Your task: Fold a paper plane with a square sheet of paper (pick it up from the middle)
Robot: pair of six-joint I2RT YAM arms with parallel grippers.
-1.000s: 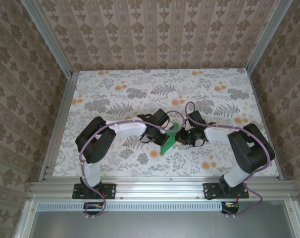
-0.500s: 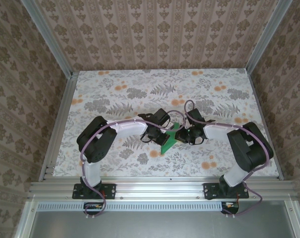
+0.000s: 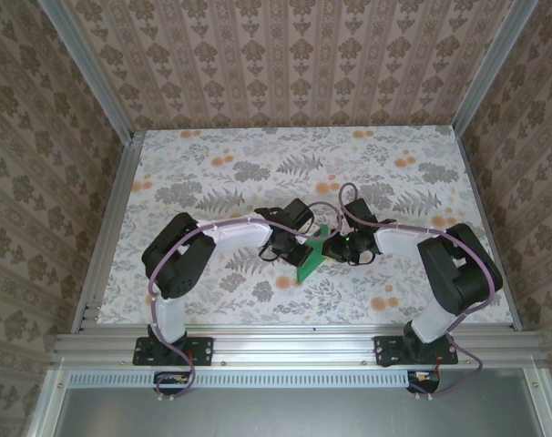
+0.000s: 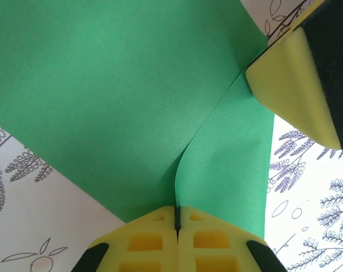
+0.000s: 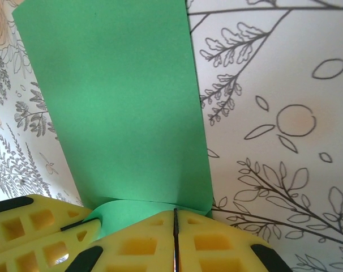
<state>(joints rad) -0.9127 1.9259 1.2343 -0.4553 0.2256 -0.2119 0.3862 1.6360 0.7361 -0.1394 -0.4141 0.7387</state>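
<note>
The square sheet of paper is bright green and partly folded, lying at the table's middle between my two grippers. In the left wrist view a flap of the paper rises along a curved edge into my left gripper, which is shut on that edge. My right gripper is slightly open at the curled near edge of the paper, which bends over under its tips. One right finger touches the far end of the same flap edge. From above, the left gripper and right gripper sit close together.
The floral table stretches out on all sides of the paper. Patterned walls and aluminium rails close it in at left, right and back. Both arm bases stand at the near edge.
My right gripper has edged slightly left and away from me, toward the left gripper. The paper between them has bunched a little. The left gripper keeps its hold.
</note>
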